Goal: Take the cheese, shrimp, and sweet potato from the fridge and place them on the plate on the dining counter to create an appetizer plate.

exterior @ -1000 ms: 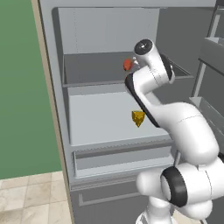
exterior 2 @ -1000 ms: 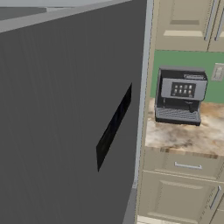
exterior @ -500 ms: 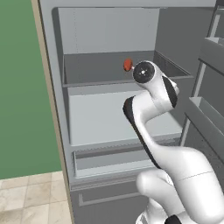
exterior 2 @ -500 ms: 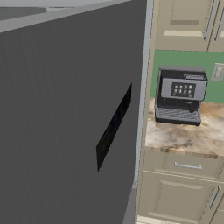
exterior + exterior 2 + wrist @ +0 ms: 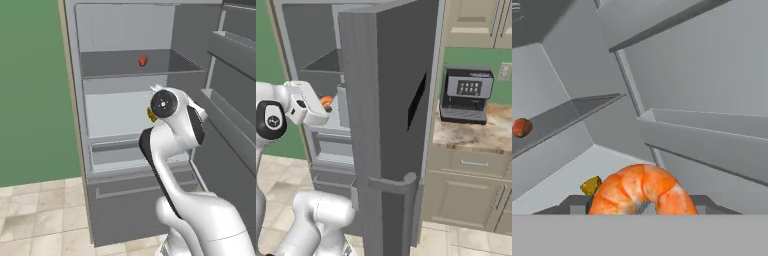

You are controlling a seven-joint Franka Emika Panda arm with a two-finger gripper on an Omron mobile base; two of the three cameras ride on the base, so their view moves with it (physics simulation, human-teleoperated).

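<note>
In front of the open fridge [image 5: 125, 100], your gripper [image 5: 643, 210] is closed around the shrimp [image 5: 643, 191]; the sweet potato [image 5: 143, 61] sits on the upper shelf, the cheese [image 5: 591, 186] lower down.

The left base view looks from behind the arm straight into the open fridge [image 5: 125, 100]. The right base view faces the fridge door's [image 5: 391, 125] outer side, sharing the fridge's shelves. The hand view sits outside the fridge, looking past the shrimp [image 5: 643, 191] toward the back corner
</note>
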